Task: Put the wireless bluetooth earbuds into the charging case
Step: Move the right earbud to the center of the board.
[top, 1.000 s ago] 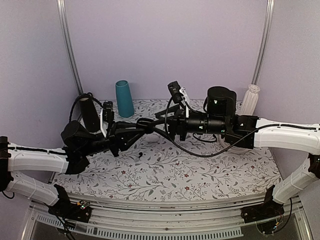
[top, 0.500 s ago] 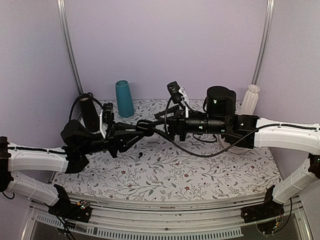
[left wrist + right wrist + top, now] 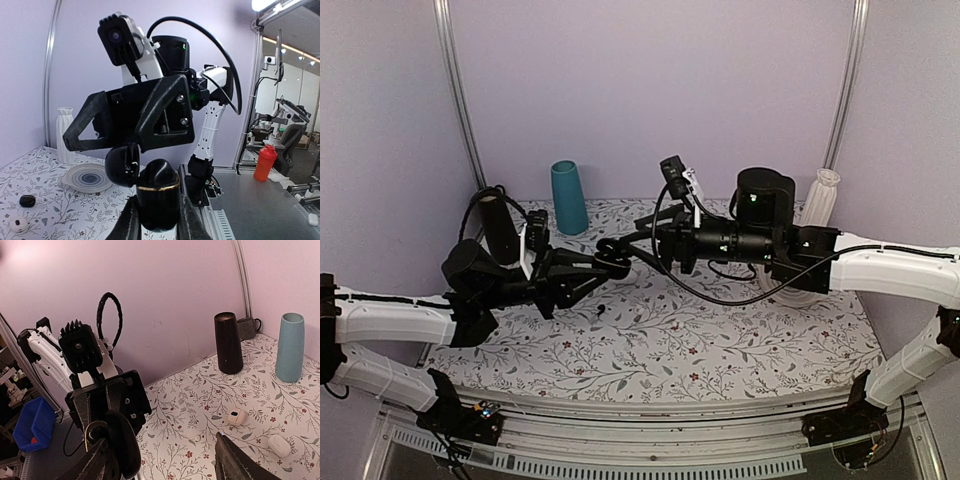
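Black cylindrical tumbler (image 3: 500, 228) stands on the floral counter (image 3: 720, 350) well left of the charging case (image 3: 611, 257), with the teal vase (image 3: 569, 197) behind and left of the case. The left gripper (image 3: 606, 260) reaches in from the left, and its jaws are clamped on the lower body of the charging case, held above the counter. In the left wrist view the case (image 3: 157, 197) is upright, black with a gold band, and its hinged lid (image 3: 122, 164) is swung open to one side. A tiny black item (image 3: 601, 310) lies on the counter in front of the case; it is too small to identify. Whether earbuds sit inside the case cannot be told. The right gripper (image 3: 638, 243) is just right of the case at the same height, jaws apart, close to the raised lid. Whether it touches the lid cannot be told. A white ribbed vase (image 3: 822, 197) stands well right of the case. Two white rounded cases (image 3: 236, 417) (image 3: 278, 445) lie on the counter beyond it in the right wrist view.
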`<state>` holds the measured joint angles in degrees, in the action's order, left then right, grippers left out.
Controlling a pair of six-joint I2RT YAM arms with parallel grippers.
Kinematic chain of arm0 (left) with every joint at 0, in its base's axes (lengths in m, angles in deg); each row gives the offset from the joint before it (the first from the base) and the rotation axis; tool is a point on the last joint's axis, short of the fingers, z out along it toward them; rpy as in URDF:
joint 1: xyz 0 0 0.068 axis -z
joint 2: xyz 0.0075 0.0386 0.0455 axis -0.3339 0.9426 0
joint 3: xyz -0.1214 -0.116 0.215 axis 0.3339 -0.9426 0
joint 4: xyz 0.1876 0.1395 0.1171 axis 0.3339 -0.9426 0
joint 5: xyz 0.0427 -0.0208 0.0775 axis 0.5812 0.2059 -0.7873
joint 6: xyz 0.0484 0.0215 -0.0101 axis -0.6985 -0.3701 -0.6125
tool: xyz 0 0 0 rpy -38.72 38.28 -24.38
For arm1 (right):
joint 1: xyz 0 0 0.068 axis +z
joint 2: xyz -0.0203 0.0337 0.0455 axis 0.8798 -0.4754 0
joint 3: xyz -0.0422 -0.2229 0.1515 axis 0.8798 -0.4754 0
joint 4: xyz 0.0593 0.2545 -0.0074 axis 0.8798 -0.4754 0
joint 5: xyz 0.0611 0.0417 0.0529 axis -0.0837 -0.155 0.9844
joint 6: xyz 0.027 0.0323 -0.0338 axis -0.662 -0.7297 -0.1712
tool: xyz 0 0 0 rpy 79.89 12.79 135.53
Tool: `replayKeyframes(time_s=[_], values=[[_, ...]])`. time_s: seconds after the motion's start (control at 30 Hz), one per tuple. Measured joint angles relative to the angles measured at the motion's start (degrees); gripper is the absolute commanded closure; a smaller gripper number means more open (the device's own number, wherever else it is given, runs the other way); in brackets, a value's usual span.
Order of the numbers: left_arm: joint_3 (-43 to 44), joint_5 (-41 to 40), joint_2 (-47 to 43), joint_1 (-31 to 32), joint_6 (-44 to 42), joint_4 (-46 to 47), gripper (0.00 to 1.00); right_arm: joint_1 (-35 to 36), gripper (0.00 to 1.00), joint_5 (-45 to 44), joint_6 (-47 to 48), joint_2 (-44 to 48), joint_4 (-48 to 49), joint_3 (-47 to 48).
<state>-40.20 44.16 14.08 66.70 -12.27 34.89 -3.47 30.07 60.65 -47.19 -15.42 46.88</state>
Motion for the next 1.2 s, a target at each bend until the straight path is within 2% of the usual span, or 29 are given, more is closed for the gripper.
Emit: replayKeyframes(time_s=[0.43,0.8,0.97,1.2], values=[[-1.33,-10.67,-3.43,-0.85,-0.37,-2.36,1.0,-0.04,0.26,1.64,-2.16,0.09,-0.24,2.97],[-5.18,-19.89,-12.39,-5.01,-1.38,-7.56,1.0,-0.92,0.27,-8.55,-6.8,-0.81,-2.47,3.04],[-5.75,-24.06,-17.92,-7.61,-2.49,-11.82,1.0,-1.22,0.28,-10.84,-9.55,-8.04,-6.58,5.97],[-5.75,-27.28,-23.47,-9.77,-3.34,-18.23,1.0,-1.22,0.37,-11.85,-14.38,-21.16,-14.27,13.18]])
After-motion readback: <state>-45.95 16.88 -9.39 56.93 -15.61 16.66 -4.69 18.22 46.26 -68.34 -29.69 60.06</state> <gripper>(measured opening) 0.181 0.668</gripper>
